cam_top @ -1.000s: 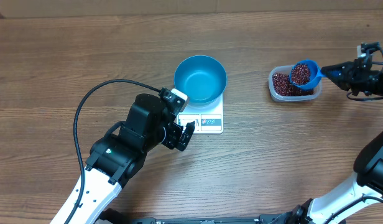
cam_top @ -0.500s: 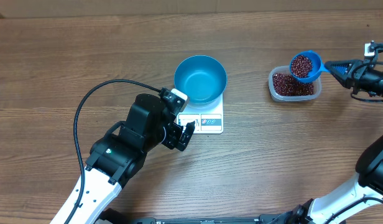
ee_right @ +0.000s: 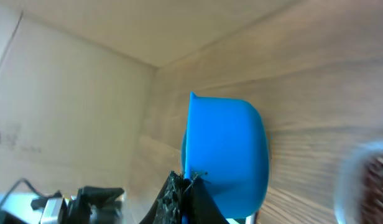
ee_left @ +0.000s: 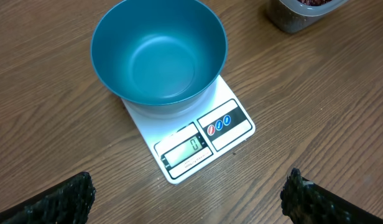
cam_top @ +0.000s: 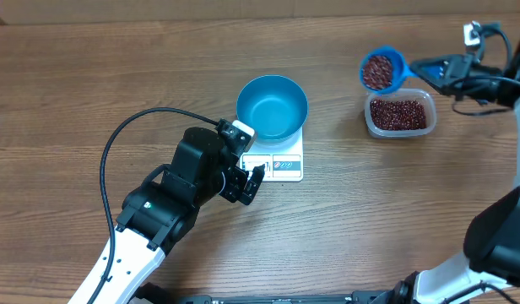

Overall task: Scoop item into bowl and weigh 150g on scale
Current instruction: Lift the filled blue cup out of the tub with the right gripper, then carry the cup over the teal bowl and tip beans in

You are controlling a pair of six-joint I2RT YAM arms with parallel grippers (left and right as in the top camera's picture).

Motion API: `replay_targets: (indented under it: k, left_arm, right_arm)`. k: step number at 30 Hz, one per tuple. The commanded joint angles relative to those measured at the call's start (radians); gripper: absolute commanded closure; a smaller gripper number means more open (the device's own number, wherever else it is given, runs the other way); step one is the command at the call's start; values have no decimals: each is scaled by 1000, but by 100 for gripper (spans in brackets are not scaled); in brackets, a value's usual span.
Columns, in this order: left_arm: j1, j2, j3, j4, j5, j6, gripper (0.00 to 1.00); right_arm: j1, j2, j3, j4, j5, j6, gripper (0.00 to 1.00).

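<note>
- Right gripper (cam_top: 429, 67) is clamped shut on the scoop (cam_top: 380, 70) handle. The scoop is level and full of beans (cam_top: 378, 73), in the air just far-left of the tub (cam_top: 399, 116).
- Bowl (cam_top: 272, 106) sits empty on the scale (cam_top: 277, 165), well left of the scoop. Display shows zero.
- Left gripper (cam_top: 251, 184) is wide open and holds nothing, at the scale's near side.
- Likely best: carry the scoop level leftward, stop over the bowl's centre, tip slowly. Beans dropped on the table would not be weighed.

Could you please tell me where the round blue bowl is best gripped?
Probably pinch the rim of the round bright blue bowl from above, one finger inside: it sits upright and empty on the flat white square scale, its rim exposed.
</note>
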Motion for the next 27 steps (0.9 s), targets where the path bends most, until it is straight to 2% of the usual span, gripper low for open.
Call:
replay_targets:
  k: [1, 13, 27]
  left_arm:
    - [6, -2, 19, 1, 11, 12, 1]
    - [6, -2, 19, 1, 11, 12, 0]
    - [6, -2, 19, 1, 11, 12, 1]
  right_arm:
    - [89, -73, 39, 34, 34, 74, 96]
    - [396, -90, 39, 95, 336, 105, 96]
    - [706, -90, 38, 146, 850, 126, 96]
